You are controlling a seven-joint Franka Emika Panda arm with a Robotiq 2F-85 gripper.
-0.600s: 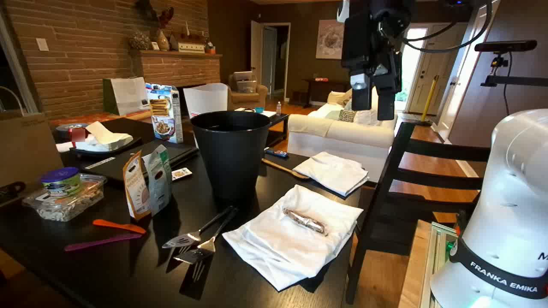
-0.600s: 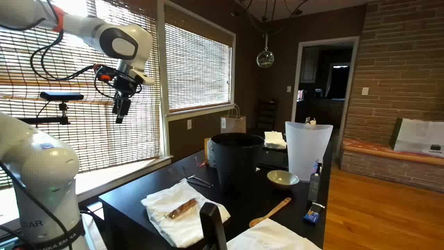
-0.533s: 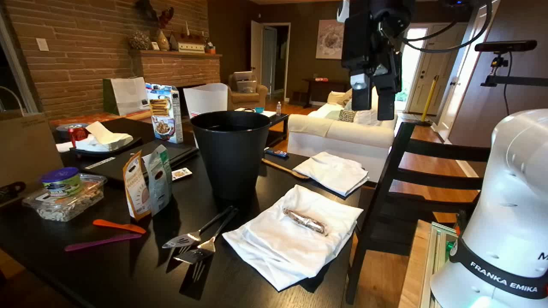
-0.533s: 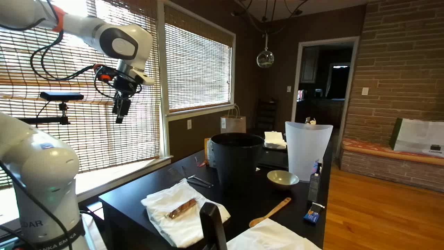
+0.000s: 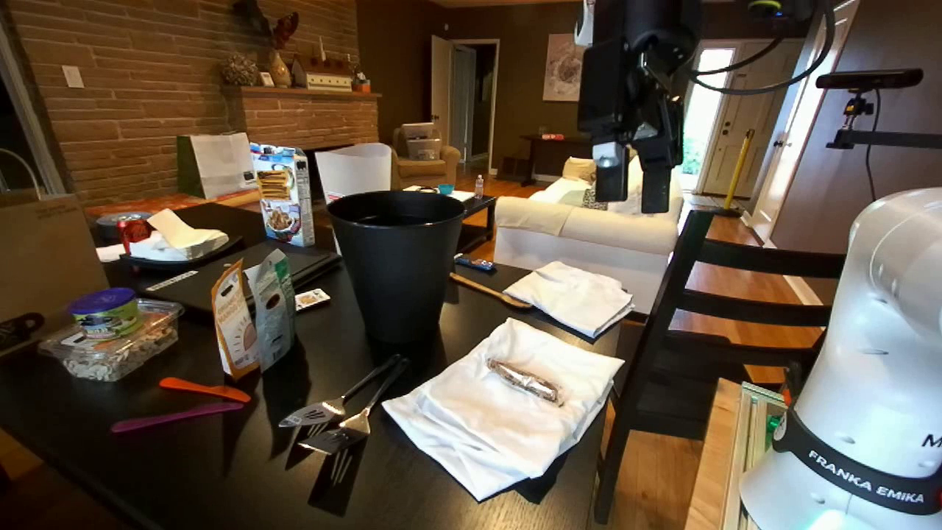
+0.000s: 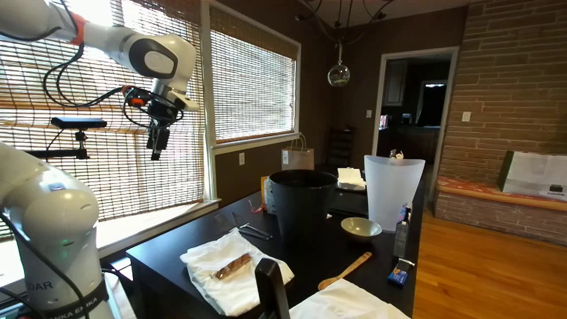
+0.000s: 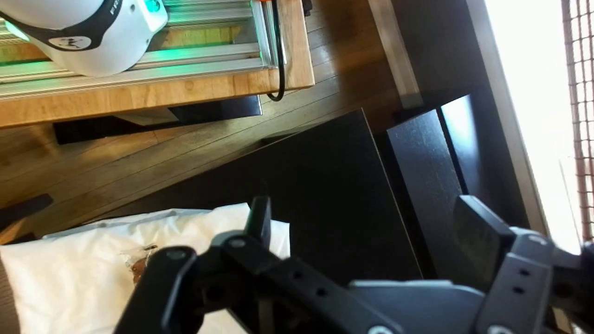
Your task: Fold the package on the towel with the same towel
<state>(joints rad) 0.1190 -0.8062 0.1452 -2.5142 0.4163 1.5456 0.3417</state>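
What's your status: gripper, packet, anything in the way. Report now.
Gripper open and empty, hanging high. Shiny wrapped packet lying on the rumpled white towel, not yet covered. Black ladder-back chair beside the towel, possibly a snag for low moves.

Wrist view: gripper [image 7: 370,222], blurry up close, blocks most of the package [image 7: 138,269]; towel [image 7: 79,283] runs off the bottom edge. In an exterior view, chair back [image 6: 271,283] hides part of the towel, folded white cloth [image 6: 347,305] is cut at the bottom, bin [image 6: 303,208] covers most of the snack bags [image 6: 268,197]. In an exterior view, arm [image 5: 876,353] is cropped at right, paper bag [image 5: 44,258] at left.
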